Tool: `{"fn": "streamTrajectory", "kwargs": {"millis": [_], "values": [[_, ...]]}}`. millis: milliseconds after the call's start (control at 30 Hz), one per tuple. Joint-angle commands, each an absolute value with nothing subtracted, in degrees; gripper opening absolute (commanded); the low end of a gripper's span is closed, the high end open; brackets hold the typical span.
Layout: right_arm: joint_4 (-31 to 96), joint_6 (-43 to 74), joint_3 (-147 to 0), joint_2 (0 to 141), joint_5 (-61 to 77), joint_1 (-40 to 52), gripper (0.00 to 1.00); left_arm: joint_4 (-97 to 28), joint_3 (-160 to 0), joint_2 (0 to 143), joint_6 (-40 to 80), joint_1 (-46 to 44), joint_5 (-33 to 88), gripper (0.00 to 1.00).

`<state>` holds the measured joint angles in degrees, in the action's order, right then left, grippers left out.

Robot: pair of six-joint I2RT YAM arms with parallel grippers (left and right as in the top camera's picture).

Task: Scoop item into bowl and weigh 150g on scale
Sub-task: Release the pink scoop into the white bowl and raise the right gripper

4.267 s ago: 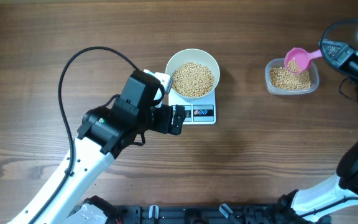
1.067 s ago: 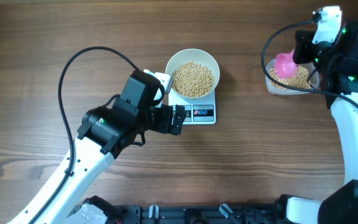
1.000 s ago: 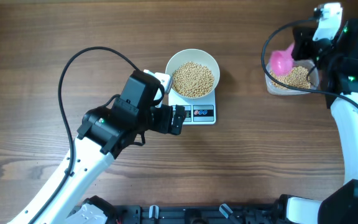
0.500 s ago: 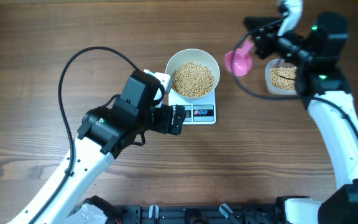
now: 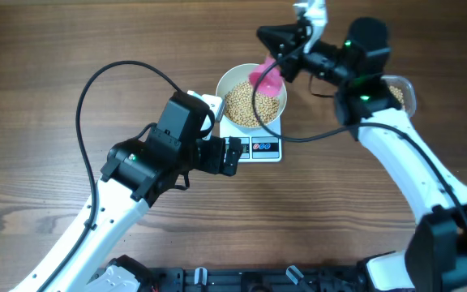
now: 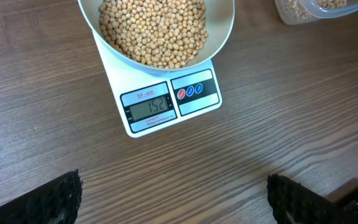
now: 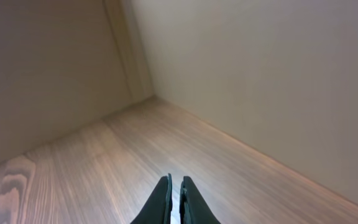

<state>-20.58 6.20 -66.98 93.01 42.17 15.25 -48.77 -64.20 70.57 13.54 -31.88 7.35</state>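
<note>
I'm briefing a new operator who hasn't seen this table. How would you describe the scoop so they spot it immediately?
Start at the white bowl of beans sitting on the scale mid-table. Over the bowl's right edge hangs the scoop, held by the right pincer. It is the only bright pink thing in view.

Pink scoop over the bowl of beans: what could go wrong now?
1. The scale seems to read 152, already past the target, so any beans tipped from the pink scoop would likely overshoot further.
2. The right gripper holds the scoop above the white bowl's right rim, so beans might bounce out onto the table.
</note>
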Motion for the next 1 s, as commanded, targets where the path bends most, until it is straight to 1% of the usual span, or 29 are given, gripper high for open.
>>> {"fn": "streamTrajectory", "kwargs": {"millis": [0, 233, 433, 533, 567, 633, 667, 700, 733, 767, 833, 867, 900, 967], "values": [[-24.10, 6.61, -67.59, 96.82, 41.58, 16.95, 0.04, -48.62, -64.07, 70.52, 12.38, -32.14, 6.81, 1.00], [-25.93, 6.59, -67.59, 101.62, 39.44, 18.33, 0.04, -48.62, -64.07, 70.52, 12.38, -32.14, 6.81, 1.00], [-27.14, 6.63, -67.59, 101.80, 39.29, 18.28, 0.04, -48.62, -64.07, 70.52, 12.38, -32.14, 6.81, 1.00], [-29.06, 11.03, -67.66, 101.62, 36.32, 17.76, 0.05, -48.62, -64.07, 70.52, 12.38, -32.14, 6.81, 1.00], [-29.58, 13.80, -67.90, 101.51, 34.98, 17.41, 0.07, -48.62, -64.07, 70.52, 12.38, -32.14, 6.81, 1.00], [-29.50, 17.72, -68.93, 101.51, 34.06, 16.67, 0.20, -48.62, -64.07, 70.52, 12.38, -32.14, 6.81, 1.00], [-29.47, 19.09, -69.54, 101.51, 34.09, 16.27, 0.32, -48.62, -64.07, 70.52, 12.38, -32.14, 6.81, 1.00], [-29.45, 19.97, -70.08, 101.51, 34.06, 15.99, 0.43, -48.62, -64.07, 70.52, 12.38, -32.14, 6.81, 1.00], [-29.21, 20.14, -70.96, 101.49, 34.06, 15.59, 0.50, -48.62, -64.07, 70.52, 12.38, -32.14, 6.81, 1.00], [-28.51, 20.12, -72.10, 101.47, 34.00, 15.20, 0.68, -48.62, -64.07, 70.52, 12.38, -32.14, 6.81, 1.00], [-22.81, 20.03, -76.36, 101.47, 30.89, 14.31, 0.87, -48.62, -64.07, 70.52, 12.38, -32.14, 6.81, 1.00], [-18.81, 19.42, -78.83, 101.47, 28.69, 13.87, 0.92, -48.62, -64.07, 70.52, 12.38, -32.14, 6.81, 1.00], [-15.46, 19.03, -80.97, 101.47, 26.72, 13.52, 0.99, -48.62, -64.07, 70.52, 12.38, -32.14, 6.81, 1.00], [-3.31, 14.72, -88.90, 101.54, 20.82, 12.29, 1.00, -48.62, -64.07, 70.52, 12.38, -32.14, 6.81, 1.00]]}}
